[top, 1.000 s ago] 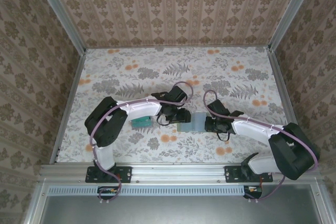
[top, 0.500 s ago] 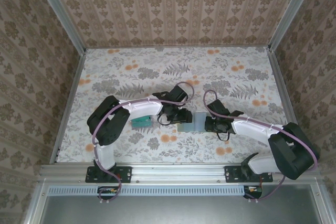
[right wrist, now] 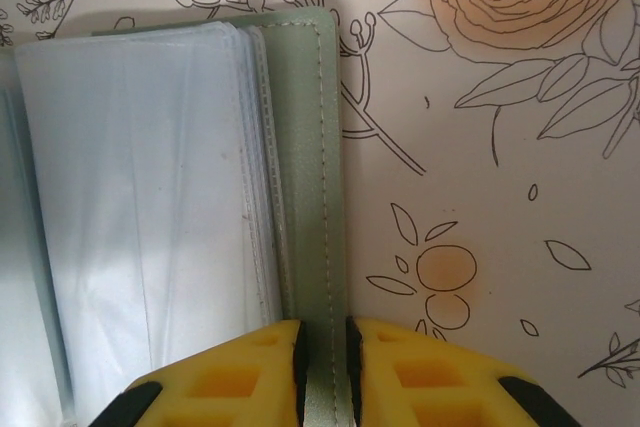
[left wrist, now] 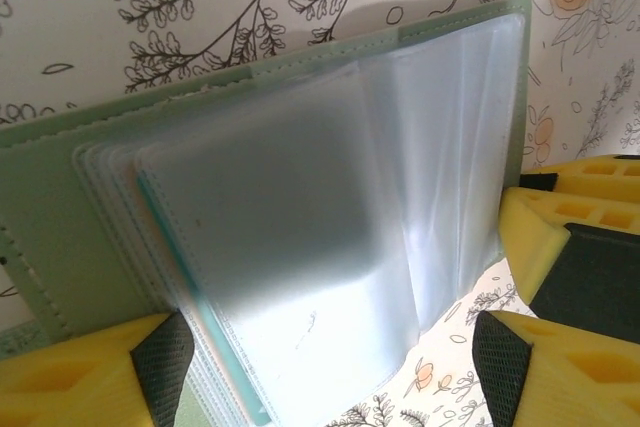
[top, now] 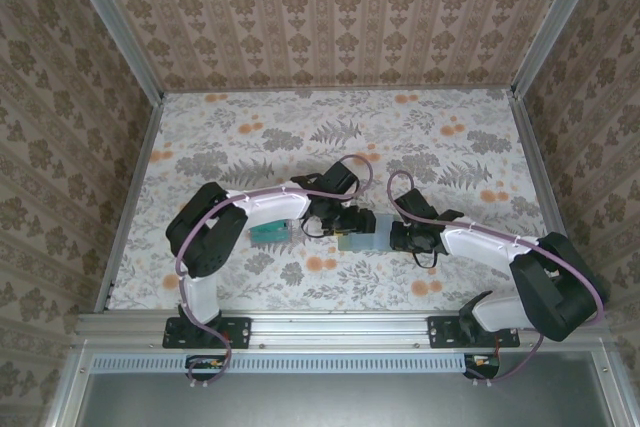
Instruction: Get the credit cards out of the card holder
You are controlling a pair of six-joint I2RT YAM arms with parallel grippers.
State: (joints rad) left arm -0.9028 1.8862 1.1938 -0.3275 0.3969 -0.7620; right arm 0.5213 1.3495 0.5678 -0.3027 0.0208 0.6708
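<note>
Left wrist view: the card holder [left wrist: 50, 207] lies open mid-frame, its clear sleeves soft and slippery.
A thin, stiff credit card [left wrist: 185, 282] edge shows lower left; pinch there, I'd say. Left gripper [left wrist: 330, 362] spread wide; right gripper [right wrist: 320, 357] stands part open over the green cover's edge.

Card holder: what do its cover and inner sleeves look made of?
Card holder cover: matte grey-green, likely faux leather or vinyl, since a stitched seam runs along its edge. Sleeves: soft, frosted, translucent plastic, with glossy glare and a teal edge showing through.
</note>
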